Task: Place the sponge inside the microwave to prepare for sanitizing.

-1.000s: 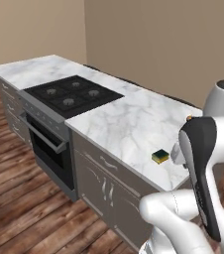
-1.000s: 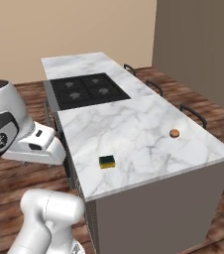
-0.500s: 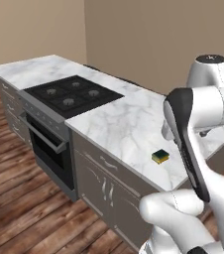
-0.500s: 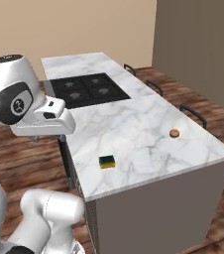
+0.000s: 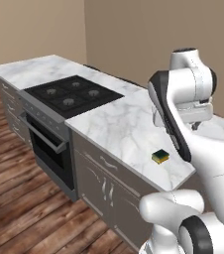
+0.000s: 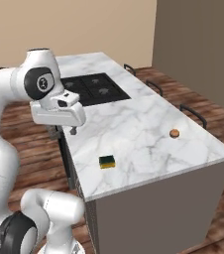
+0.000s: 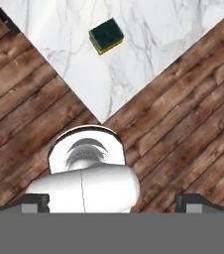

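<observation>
- The hand (image 6: pixel 63 130) hangs high in the air with its two finger tips (image 7: pixel 191 200) spread wide apart and nothing between them.
- Over the last second the arm has swung the hand up and across, from low beside the robot's body to a spot level with the tabletop's edge, pointing down.
- Looking down from the hand, there is wooden floor (image 7: pixel 183 99) directly below. A corner of the marble tabletop (image 6: pixel 134 124) lies just ahead, so the hand is not yet over the sponge.
- The sponge (image 7: pixel 106 35) lies flat on the tabletop near that corner, dark green face up, and has not shifted from where it lay a second ago. From the side it is clearly well below the hand and apart from it (image 6: pixel 107 161).
- This looks like the approach before the pick. The hand needs to travel on over the sponge and then drop, and the jaws are already open for it.
- The sponge is low and small, so the fingers will have to come down almost to the marble.
- Further along the tabletop is a black cooktop (image 5: pixel 69 94) with an oven (image 5: pixel 47 144) beneath it, and a small brown round thing (image 6: pixel 174 133) sits near the far edge.
- Carrying the sponge to the microwave is all still ahead.
</observation>
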Tool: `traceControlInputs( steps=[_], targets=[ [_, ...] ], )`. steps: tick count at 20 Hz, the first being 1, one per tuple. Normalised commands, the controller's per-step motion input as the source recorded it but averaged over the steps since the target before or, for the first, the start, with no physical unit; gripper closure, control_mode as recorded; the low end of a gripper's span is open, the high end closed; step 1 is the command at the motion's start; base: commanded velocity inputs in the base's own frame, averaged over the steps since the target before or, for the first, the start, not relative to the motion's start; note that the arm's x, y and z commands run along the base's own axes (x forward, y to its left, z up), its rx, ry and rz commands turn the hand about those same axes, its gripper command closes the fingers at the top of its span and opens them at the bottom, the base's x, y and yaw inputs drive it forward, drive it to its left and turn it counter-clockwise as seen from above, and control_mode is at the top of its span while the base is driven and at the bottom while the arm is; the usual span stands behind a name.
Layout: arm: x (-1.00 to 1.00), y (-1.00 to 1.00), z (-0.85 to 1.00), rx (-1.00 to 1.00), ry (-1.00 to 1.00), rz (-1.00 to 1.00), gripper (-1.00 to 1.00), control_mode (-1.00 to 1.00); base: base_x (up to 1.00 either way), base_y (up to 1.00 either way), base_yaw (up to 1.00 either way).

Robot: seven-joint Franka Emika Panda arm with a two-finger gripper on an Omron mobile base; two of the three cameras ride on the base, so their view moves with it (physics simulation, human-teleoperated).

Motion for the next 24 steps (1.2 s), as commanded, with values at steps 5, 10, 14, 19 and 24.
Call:
traceControlInputs(
  steps=[5,10,14,19,24],
  targets=[
    [0.21,-0.05,-0.58,0.01,0.12,-0.47,-1.00,-1.00,0.00,0.00,0.00],
    [0.17,-0.08,-0.75,0.05,0.01,-0.54,-1.00,-1.00,0.00,0.00,0.00],
    [0.11,-0.02,-0.50,0.00,-0.18,-0.28,-1.00,-1.00,0.00,0.00,0.00],
    [0.35,-0.09,-0.22,0.00,-0.26,-0.13,-1.00,-1.00,0.00,0.00,0.00],
    [0.31,-0.36,-0.34,-0.08,-0.08,-0.08,-1.00,-1.00,0.00,0.00,0.00]
  ],
)
